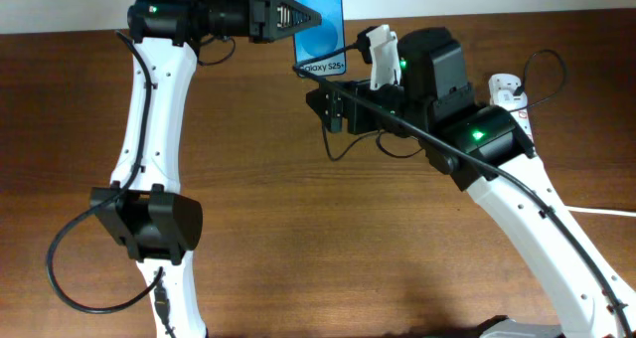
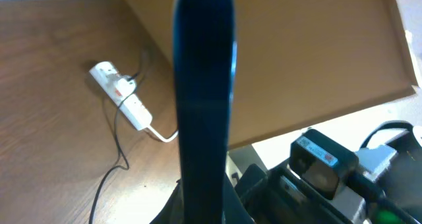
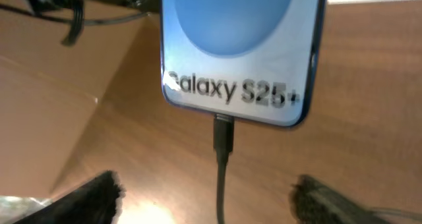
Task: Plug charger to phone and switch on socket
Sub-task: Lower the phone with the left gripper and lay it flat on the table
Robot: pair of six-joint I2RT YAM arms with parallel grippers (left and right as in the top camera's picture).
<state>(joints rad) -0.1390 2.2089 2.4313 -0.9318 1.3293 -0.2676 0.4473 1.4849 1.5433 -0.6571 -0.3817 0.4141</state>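
The phone (image 1: 320, 25) is being held above the worktop's (image 1: 328, 239) far edge, clamped in your left gripper (image 1: 296, 18). The charger (image 3: 223, 135) is sitting in its bottom port. Your right gripper (image 3: 211, 201) is standing wide, gripping nothing. Withdraw straight along the cable, avoiding snags, then address the socket (image 1: 509, 91) switch.

A dark brown wood-grain table (image 1: 298, 229) fills the view, bordered at its far edge by a pale wall (image 1: 60, 5).
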